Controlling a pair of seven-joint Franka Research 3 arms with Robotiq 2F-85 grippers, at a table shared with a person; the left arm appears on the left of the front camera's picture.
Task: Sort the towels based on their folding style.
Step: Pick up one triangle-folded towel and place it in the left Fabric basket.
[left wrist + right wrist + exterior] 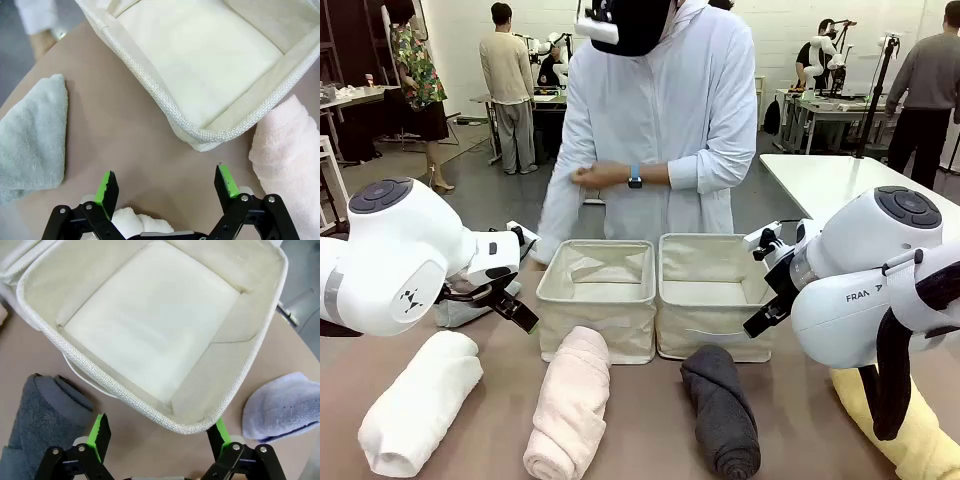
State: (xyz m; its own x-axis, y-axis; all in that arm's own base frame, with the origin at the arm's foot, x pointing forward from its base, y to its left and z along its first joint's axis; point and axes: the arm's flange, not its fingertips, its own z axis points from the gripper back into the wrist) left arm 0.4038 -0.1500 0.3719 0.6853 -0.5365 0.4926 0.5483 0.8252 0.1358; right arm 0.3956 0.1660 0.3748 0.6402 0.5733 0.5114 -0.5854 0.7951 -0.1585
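Front: white roll (420, 400), pink roll (570, 400), dark grey roll (722, 410) and yellow roll (910, 430) lie along the near side of the bins (705, 325). Left wrist: left gripper (167, 182), jaws apart, hangs just short of the bins, grey-teal towel (30, 135) beside them. Right wrist: right gripper (160, 432), jaws apart, at their near rim, light blue towel (282, 407) beside them.

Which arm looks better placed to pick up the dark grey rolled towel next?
Probably the right. The right pincer, open, hangs just beside the dark grey rolled towel, in front of the fabric bin. The left pincer is near the white towel, with the pink towel between.
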